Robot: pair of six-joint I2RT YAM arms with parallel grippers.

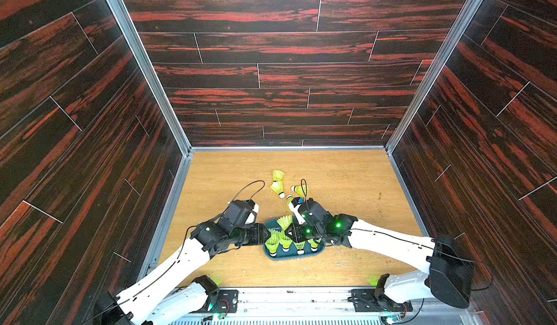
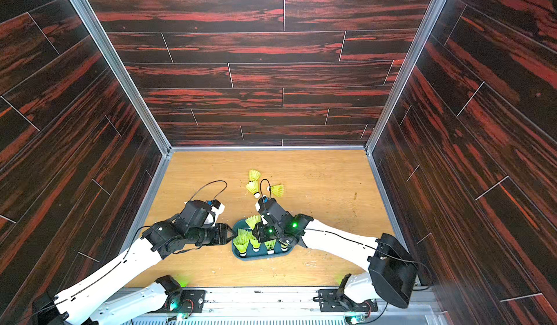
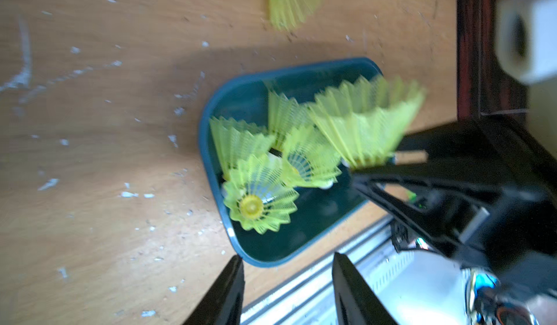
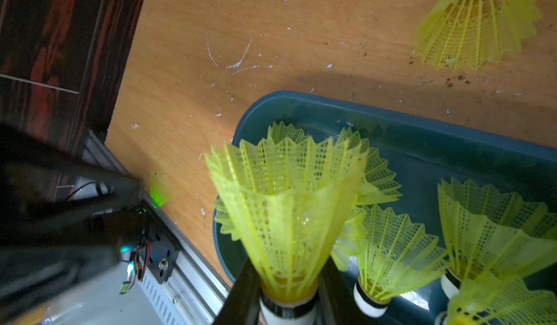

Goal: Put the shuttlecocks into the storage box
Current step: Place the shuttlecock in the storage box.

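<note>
the right pincer (image 4: 287, 304) is clamping narrowly on the banded white base of the held shuttlecock (image 4: 286, 212), one finger on each side, with the yellow-green skirt pointing away from it. just beneath that grip the box (image 4: 391, 114) is lying on the worktop (image 1: 346, 181), so the held shuttlecock is hanging over the end of the box nearest the other arm. whether its base is touching the box floor yet i cannot tell. beside the grip, inside the box, the standing shuttlecocks (image 1: 285, 242) are sitting base down. there are at least five, crowded close, and some are leaning on one another.

the left pincer (image 3: 287, 278) is standing partly open with nothing between its fingers. its tips are pointing at the short end of the box, just beside the rim. i cannot tell whether they are touching it.

farther out, beyond both pincers toward the back wall, the loose shuttlecocks are resting on the worktop. three are showing plainly (image 1: 278, 175) (image 1: 277, 187) (image 1: 298, 190), close together and well apart from the box. what looks like a fourth (image 1: 289, 199) is peeking out behind the right wrist.

the job is looking more than half done. the held shuttlecock is waiting to be let go into the box, and after that three or four are waiting to be fetched from the worktop.
</note>
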